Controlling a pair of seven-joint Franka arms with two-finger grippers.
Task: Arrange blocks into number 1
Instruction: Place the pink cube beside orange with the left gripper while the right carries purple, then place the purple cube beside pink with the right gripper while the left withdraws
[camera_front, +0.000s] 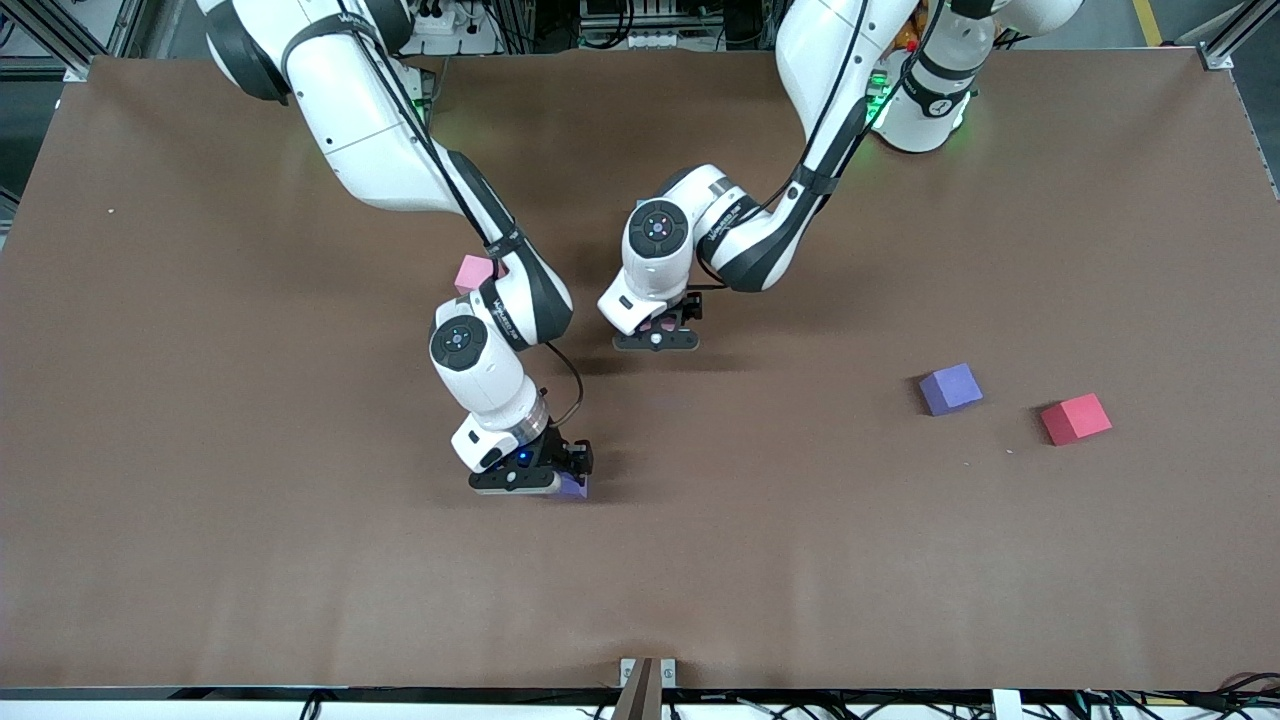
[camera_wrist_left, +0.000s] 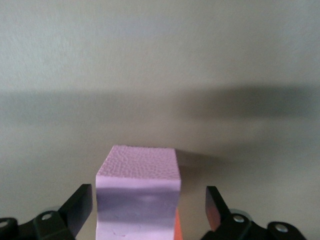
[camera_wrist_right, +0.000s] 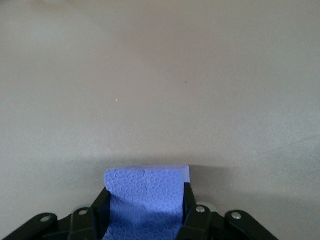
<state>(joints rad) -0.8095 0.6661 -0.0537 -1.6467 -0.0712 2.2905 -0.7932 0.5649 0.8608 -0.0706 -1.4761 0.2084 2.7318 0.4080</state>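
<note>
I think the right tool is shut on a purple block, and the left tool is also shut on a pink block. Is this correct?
Not quite. The left tool is open: in the left wrist view its fingers stand apart from the pink block between them. The right tool is indeed shut on a purple block, as the right wrist view shows.

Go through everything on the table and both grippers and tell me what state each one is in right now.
Left gripper: open, low at mid-table, fingers apart on either side of a pink block, not touching it.
Pink block between the fingers: free; something orange shows beside it.
Right gripper: shut on a blue-purple block.
Blue-purple block: gripped, low at the table.
Second pink block: loose, partly hidden by the right arm.
Purple block: loose.
Red block: loose.
</note>
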